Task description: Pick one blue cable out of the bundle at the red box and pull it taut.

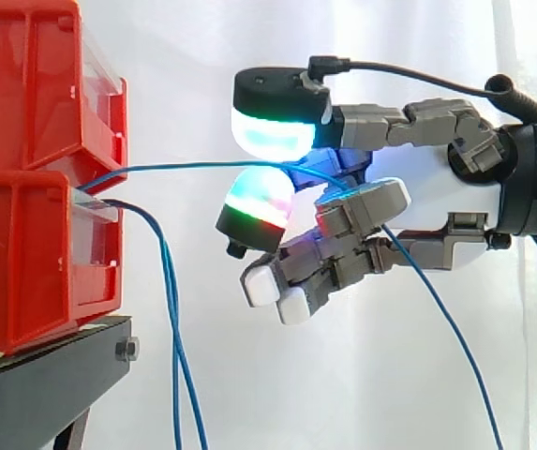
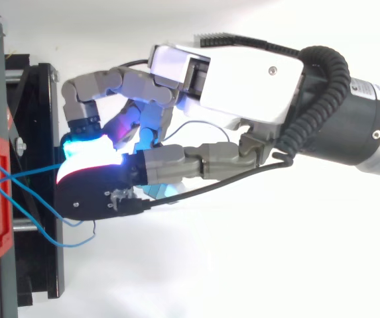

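White curtain [image 1: 202, 56] is hanging behind everything I am watching. Two red boxes [image 1: 24, 187] are sitting one on top of the other at the left, on a black stand [image 1: 43, 375]. The hand [image 1: 427, 192] is reaching in from the right, near the boxes but not touching them.

One blue cable [image 1: 193, 166] is coming out of the front of the lower box and running almost flat across to the hand. It is passing between two glowing pads [image 1: 273, 131], one above it and one below. The fingers are curling in and pinching it there. Past the pinch, the rest of it is dropping down to the right. Other loose cables [image 1: 170, 309] are dangling from the same box, well apart from the hand.

I think I am doing the pulling step. To do it well, I should be holding the pinch tight and moving slowly, straight away from the box. The cable is looking nearly straight, so I am guessing only a small pull is needed. Tugging too hard could be dragging the box off the stand.
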Motion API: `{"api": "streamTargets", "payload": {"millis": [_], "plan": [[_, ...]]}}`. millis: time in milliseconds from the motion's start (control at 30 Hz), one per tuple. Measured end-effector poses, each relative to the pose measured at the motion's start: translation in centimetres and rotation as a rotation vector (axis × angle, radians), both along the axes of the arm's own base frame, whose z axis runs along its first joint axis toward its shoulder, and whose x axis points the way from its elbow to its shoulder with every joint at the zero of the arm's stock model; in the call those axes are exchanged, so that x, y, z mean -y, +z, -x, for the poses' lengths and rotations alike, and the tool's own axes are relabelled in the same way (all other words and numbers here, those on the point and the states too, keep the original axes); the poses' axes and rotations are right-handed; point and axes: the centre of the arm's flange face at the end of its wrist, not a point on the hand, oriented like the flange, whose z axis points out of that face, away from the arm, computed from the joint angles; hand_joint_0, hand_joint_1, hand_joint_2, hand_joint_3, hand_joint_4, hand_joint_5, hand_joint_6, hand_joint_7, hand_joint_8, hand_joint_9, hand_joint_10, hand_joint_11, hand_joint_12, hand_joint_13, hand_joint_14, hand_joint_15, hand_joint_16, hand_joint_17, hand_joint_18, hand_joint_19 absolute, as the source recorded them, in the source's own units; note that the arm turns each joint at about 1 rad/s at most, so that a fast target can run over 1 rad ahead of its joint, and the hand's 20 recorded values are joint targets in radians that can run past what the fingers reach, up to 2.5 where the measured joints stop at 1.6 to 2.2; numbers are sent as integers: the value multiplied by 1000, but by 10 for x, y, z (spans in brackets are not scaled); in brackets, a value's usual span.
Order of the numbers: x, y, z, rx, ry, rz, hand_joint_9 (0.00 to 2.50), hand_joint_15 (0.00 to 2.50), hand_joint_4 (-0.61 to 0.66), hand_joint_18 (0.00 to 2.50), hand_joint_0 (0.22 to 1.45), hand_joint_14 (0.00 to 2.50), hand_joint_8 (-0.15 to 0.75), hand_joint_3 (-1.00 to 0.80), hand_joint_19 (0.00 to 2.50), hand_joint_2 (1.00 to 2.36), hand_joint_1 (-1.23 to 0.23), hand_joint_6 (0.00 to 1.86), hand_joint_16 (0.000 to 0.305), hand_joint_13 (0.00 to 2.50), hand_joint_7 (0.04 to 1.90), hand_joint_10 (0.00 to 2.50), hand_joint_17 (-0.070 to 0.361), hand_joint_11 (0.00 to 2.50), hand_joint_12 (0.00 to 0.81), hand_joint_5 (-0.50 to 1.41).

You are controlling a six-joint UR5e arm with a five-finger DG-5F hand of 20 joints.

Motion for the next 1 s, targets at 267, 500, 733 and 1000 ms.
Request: {"api": "streamTargets", "payload": {"millis": [267,500,733,1000], "plan": [[0,0,0,0,1,0,1573,489,390,927,632,17,410,-21,420,1013,-657,500,66,967,1534,17,149,1503,445,2],[-1,0,0,1,1,0,1513,489,355,882,608,16,412,-41,414,1012,-765,517,66,931,1491,15,149,1523,450,-18],[-2,0,0,0,3,0,1460,508,303,780,533,19,356,-378,489,1009,-674,538,57,870,1452,18,128,1530,404,-29],[-2,0,0,0,2,0,1509,518,324,795,612,20,342,-307,503,1015,-492,523,54,906,1462,20,122,1520,396,-20]]}}
